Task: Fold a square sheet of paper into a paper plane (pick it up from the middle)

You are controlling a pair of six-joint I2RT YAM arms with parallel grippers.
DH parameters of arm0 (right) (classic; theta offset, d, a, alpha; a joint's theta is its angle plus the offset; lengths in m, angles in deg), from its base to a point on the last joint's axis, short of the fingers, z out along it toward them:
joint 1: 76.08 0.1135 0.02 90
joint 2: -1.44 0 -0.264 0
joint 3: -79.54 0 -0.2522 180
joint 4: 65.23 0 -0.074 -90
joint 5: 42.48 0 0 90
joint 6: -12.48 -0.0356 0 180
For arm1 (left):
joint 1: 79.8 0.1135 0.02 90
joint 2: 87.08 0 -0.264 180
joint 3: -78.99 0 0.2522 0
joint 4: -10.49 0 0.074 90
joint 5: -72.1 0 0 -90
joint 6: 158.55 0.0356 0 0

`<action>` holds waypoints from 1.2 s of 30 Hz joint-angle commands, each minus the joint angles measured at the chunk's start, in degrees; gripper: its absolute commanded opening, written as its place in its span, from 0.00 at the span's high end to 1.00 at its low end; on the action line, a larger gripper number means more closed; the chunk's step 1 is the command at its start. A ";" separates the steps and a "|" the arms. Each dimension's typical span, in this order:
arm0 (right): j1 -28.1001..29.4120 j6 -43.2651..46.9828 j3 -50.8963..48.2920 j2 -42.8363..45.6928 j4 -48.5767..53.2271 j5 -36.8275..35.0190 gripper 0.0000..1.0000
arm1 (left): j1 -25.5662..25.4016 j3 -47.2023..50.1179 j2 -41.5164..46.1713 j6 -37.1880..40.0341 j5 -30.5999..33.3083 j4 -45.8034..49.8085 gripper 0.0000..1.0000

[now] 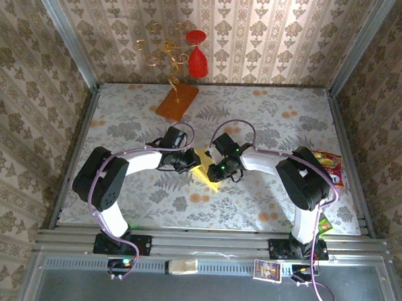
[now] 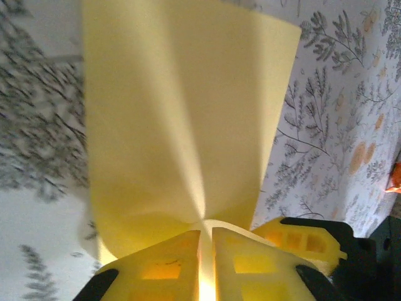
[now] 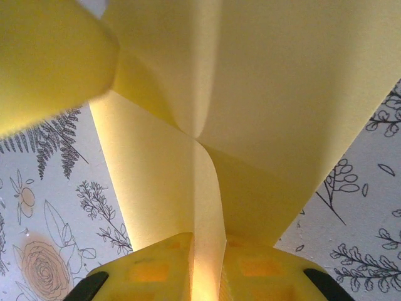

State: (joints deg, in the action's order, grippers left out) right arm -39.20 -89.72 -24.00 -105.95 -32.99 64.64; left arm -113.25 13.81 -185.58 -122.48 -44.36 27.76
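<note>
Left gripper (image 2: 205, 241) is pressed together on one edge of the paper (image 2: 188, 113), which fans away from its yellow fingers (image 2: 156, 269) in a soft, bowed curve. Seen from above, the sheet sits between the two arms over the middle of the flowered table (image 1: 268, 120); whether its lower corner touches the surface I cannot tell. Right gripper (image 3: 207, 251) pinches a raised ridge of the same sheet, and the paper spreads out beyond it. It looks very light, thin and limp, so it should crease wherever it is squeezed and may tear if the two arms pull apart. A shallow pinch along an edge or an existing crease seems the safest hold.
</note>
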 commanded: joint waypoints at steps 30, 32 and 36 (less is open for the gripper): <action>-0.23 -0.62 0.32 -3.84 4.75 -1.91 0.80 | -5.04 2.85 -1.43 -5.76 4.90 2.33 0.92; -0.23 -0.70 0.41 -3.96 4.76 -1.92 0.80 | -5.04 2.91 -1.35 -5.69 5.14 2.79 0.92; -0.23 -0.79 0.44 -4.12 4.83 -1.91 0.79 | -5.04 3.02 -1.56 -5.39 5.45 3.26 0.92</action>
State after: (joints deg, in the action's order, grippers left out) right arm -39.20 -89.90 -22.99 -106.56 -31.70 64.64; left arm -118.35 16.10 -185.97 -128.16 -40.05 28.87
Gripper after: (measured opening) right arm 0.206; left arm 0.079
